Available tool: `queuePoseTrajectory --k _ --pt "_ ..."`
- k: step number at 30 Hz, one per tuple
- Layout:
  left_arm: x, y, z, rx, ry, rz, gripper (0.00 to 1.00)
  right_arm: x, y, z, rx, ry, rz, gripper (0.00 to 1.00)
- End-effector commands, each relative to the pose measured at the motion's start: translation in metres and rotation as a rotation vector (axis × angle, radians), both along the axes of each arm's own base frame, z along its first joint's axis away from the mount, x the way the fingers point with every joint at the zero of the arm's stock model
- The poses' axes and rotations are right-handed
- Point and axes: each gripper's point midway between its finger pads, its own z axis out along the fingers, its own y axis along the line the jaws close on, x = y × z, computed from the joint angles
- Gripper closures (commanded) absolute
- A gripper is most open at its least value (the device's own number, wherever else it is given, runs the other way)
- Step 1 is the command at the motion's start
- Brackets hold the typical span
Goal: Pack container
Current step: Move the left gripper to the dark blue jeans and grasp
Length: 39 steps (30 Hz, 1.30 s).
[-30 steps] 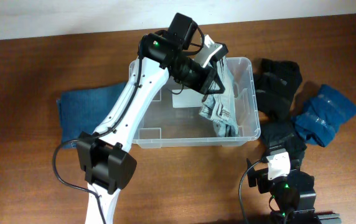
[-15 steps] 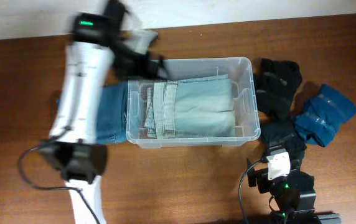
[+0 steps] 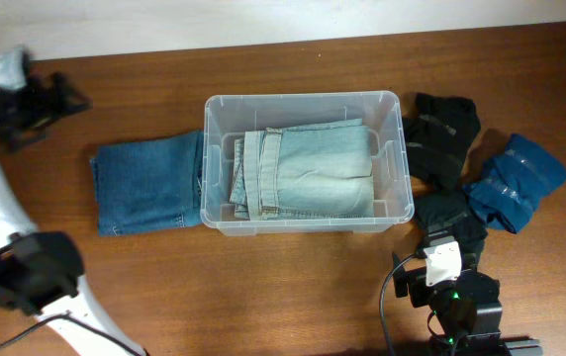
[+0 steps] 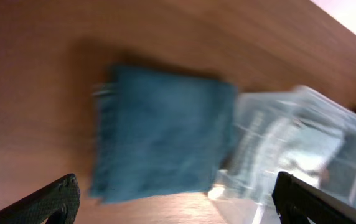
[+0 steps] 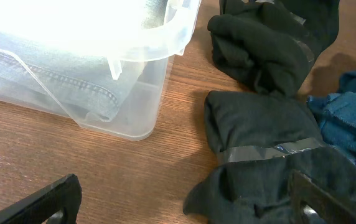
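Note:
The clear plastic container (image 3: 392, 109) stands mid-table with folded light-blue jeans (image 3: 308, 170) lying flat inside it. A folded dark-blue pair of jeans (image 3: 147, 185) lies against its left wall. My left gripper (image 3: 53, 107) hangs open and empty at the far left rear, away from the tub. Its blurred wrist view looks down on the dark-blue jeans (image 4: 159, 143) and the container (image 4: 290, 140) between wide-apart fingers (image 4: 53, 199). My right gripper (image 5: 184, 205) is open and empty, low over the table beside the container's corner (image 5: 134, 118) and the black garments (image 5: 262, 121).
Black clothes (image 3: 441, 133) and a further black bundle (image 3: 451, 213) lie right of the tub, with a crumpled blue garment (image 3: 516, 178) beyond them. The right arm's gripper and wrist show at the front right edge. The table's back edge meets a white wall.
The left gripper let go of the light-blue jeans, which now lie flat in the container. It opened, and the arm swung out to the far left. The right arm stayed still.

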Motion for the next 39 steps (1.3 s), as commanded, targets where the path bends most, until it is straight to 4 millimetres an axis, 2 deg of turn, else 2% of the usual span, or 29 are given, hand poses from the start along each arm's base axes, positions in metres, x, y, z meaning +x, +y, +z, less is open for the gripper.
queuePoseTrajectory --k 1,3,6,9,11,14,19,25,27,32,33,36,39 --pt "-0.03 0.044 -0.017 0.021 0.093 0.119 0.01 0.0 -0.001 -0.001 0.009 -0.002 -0.008 0.02" --pt "-0.05 0.055 -0.046 -0.034 0.192 0.151 0.01 0.0 -0.001 -0.001 0.009 -0.002 -0.008 0.02" --pt "-0.073 0.047 -0.084 -0.157 0.294 0.117 0.01 0.0 -0.001 -0.001 0.009 -0.002 -0.008 0.02" --pt "-0.073 0.025 -0.118 -0.291 0.248 0.007 0.01 0.0 -0.001 -0.001 0.009 -0.002 -0.008 0.02" --pt "-0.068 0.012 -0.138 -0.337 0.179 -0.071 0.01 0.0 -0.001 -0.001 0.009 -0.002 -0.008 0.02" --pt "-0.072 0.0 -0.171 -0.351 0.189 -0.091 0.01 0.0 -0.001 -0.001 0.009 -0.002 -0.008 0.02" --pt "-0.08 -0.021 -0.205 -0.372 0.202 -0.12 0.01 0.0 -0.001 -0.001 0.009 -0.002 -0.008 0.02" --pt "-0.09 -0.049 -0.232 -0.395 0.245 -0.13 0.01 0.0 -0.001 -0.001 0.009 -0.002 -0.008 0.02" --pt "-0.09 -0.052 -0.242 -0.394 0.254 -0.1 0.11 0.0 -0.001 -0.001 0.009 -0.002 -0.008 0.02" --pt "-0.092 -0.053 -0.256 -0.389 0.276 -0.038 0.73 0.0 -0.001 -0.001 0.009 -0.002 -0.008 0.02" --pt "-0.092 -0.053 -0.256 -0.39 0.276 -0.038 0.78 0.0 -0.001 -0.001 0.009 -0.002 -0.008 0.02" --pt "-0.093 -0.055 -0.248 -0.414 0.283 -0.033 0.85 0.0 -0.001 -0.001 0.009 -0.002 -0.008 0.02" --pt "-0.091 -0.052 -0.22 -0.43 0.275 -0.043 0.86 0.0 -0.001 -0.001 0.009 -0.002 -0.008 0.02"
